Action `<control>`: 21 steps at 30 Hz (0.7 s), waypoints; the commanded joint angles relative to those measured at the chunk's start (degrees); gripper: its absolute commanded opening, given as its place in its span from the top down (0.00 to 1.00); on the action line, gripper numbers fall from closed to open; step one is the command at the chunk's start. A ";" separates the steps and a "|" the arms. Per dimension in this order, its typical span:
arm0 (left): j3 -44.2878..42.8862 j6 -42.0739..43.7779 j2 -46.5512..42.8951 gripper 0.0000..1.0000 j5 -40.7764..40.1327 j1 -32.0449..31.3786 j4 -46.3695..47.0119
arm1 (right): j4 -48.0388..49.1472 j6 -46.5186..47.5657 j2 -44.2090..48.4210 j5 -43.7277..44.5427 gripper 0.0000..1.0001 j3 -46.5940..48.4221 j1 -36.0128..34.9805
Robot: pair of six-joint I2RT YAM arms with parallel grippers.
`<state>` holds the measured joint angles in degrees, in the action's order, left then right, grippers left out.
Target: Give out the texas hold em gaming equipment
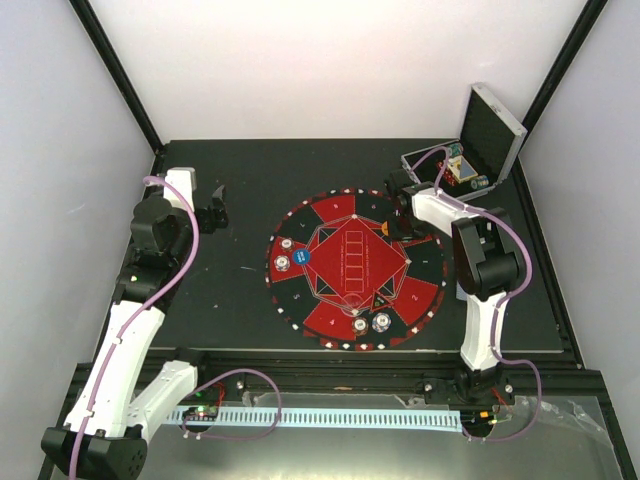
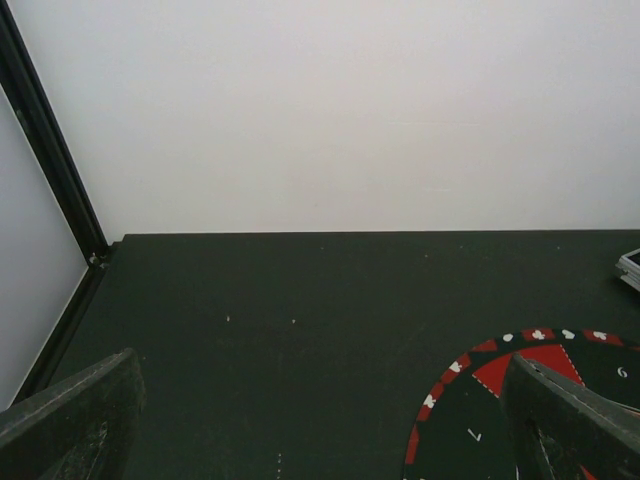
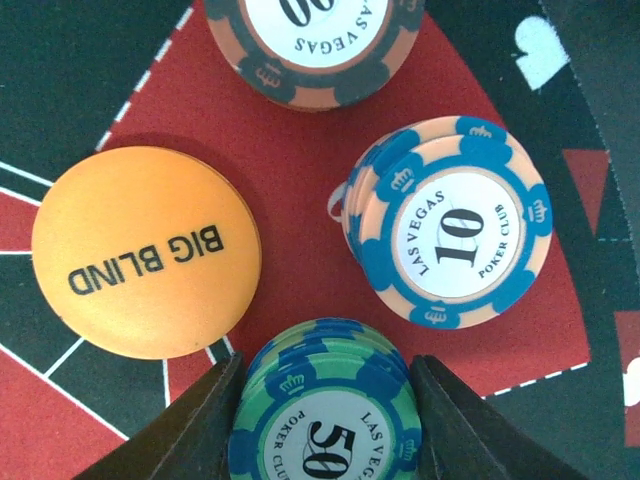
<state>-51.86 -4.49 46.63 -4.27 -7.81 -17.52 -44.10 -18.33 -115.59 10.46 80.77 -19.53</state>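
Left gripper [image 2: 320, 430] hangs wide open, empty (parked beside the mat [image 2: 450, 395]). Right gripper [image 3: 325, 370] pinches the green 50 chip stack [image 3: 325, 425] at a red wedge, with the Big Blind disc [image 3: 147, 252] and 10 chips [image 3: 450, 235] just beyond. Looks like mid-placement, so next I'd let go and lift straight up.

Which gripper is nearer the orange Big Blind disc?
Right. The right gripper grips the green 50 chip stack just beside the orange disc; the left gripper hangs open left of the mat, far away.
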 commanded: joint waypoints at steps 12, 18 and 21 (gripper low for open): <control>-0.35 -0.34 -0.31 0.01 0.35 0.48 0.68 | 0.59 -0.36 -0.25 1.20 0.49 -0.01 0.19; -0.37 -0.40 -0.45 0.01 0.41 0.48 0.72 | 0.86 0.37 4.31 -0.61 0.44 -2.15 0.19; -0.40 -0.43 -0.49 0.01 0.40 0.52 0.72 | 0.27 0.84 7.19 -0.96 0.42 -2.96 0.19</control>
<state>-51.86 -4.49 46.61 -4.27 -7.81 -17.52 -43.72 -18.11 -113.49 10.33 78.70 -19.53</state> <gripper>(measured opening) 0.989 0.570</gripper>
